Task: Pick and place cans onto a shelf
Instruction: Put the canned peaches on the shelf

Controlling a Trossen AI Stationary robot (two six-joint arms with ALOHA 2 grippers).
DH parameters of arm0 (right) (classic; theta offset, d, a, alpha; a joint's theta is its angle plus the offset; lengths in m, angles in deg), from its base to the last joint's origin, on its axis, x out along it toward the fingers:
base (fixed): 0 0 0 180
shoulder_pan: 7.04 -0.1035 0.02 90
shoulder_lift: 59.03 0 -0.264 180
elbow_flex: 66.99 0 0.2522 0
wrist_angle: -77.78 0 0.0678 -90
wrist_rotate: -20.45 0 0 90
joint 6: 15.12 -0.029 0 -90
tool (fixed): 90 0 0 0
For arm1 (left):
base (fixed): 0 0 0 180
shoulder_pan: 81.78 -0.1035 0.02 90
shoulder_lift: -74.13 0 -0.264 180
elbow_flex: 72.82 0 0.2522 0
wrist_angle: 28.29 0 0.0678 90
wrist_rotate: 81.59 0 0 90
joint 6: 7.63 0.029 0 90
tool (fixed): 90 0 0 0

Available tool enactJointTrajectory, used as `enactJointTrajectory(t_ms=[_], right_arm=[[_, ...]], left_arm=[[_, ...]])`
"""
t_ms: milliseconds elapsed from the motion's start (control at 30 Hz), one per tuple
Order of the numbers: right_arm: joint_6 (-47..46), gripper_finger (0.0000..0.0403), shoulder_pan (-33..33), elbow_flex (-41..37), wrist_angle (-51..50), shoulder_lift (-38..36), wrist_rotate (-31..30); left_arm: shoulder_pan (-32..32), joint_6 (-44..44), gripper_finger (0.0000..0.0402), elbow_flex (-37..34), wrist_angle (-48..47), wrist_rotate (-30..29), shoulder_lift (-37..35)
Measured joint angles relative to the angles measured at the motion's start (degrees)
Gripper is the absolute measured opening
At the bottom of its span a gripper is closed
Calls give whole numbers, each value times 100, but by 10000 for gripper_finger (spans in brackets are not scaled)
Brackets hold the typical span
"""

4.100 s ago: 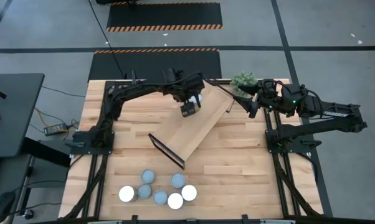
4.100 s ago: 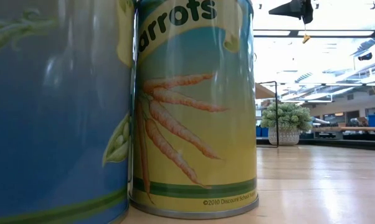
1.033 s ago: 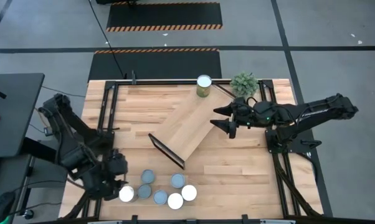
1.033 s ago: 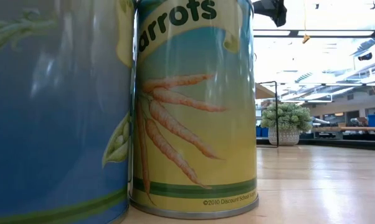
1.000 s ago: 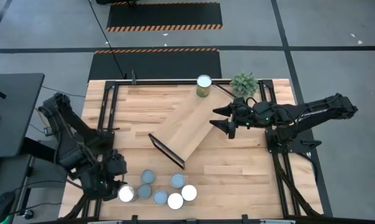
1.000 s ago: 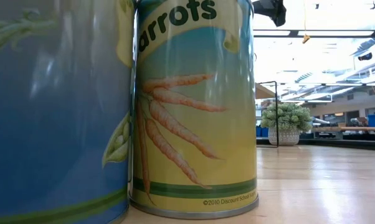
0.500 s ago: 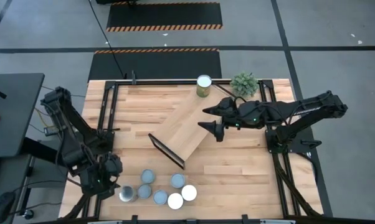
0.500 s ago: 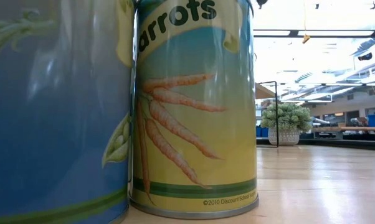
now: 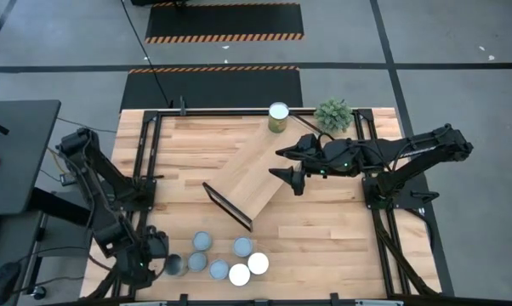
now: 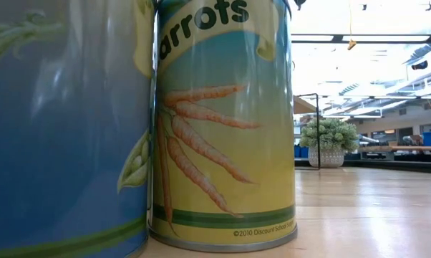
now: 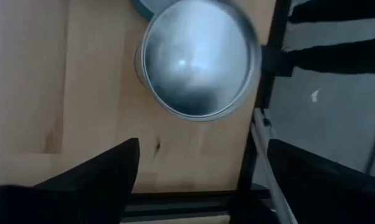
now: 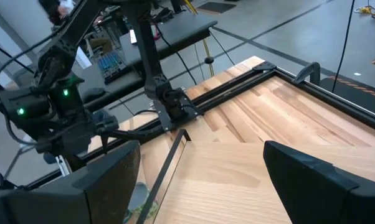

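Several cans stand in a cluster near the table's near edge; the leftmost one [image 9: 174, 265] shows its round grey top in the left wrist view [image 11: 200, 62]. One more can [image 9: 278, 116] stands upright at the far end of the light-wood shelf [image 9: 256, 174], which lies slantwise on the table. My left gripper [image 9: 156, 253] is open, pointing down just left of the leftmost can; in its wrist view [image 11: 200, 180] the fingers are spread and touch nothing. My right gripper [image 9: 290, 166] is open and empty at the shelf's right edge, and shows in its wrist view [image 12: 200, 180].
A small green potted plant [image 9: 333, 113] stands at the far right of the table, close to my right arm. In the low view two cans, one with carrots [image 10: 223, 122] and one blue [image 10: 58, 122], fill the left half. Black frame rails [image 9: 145, 170] run along the table's sides.
My left gripper has moved toward the table's near edge, down beside the leftmost can, whose top now looks shaded. My right gripper has moved toward the table's left, up to the shelf's right edge, and has then kept still. The clustered cans and the shelf have stayed in place.
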Motion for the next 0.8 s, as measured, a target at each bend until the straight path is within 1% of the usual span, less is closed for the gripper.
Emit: enactJointTrajectory(t_ms=[133,333,533,800], right_arm=[[0,348,0,0,5,0,0],[0,348,0,0,5,0,2],[0,348,4,0,5,0,2],[0,348,7,0,3,0,4]], left_arm=[[27,-124,360,0,93,-1,415],[-32,-451,360,0,594,-109,815],[-132,-779,360,9,651,-542,901],[-315,-746,360,15,636,-755,926]])
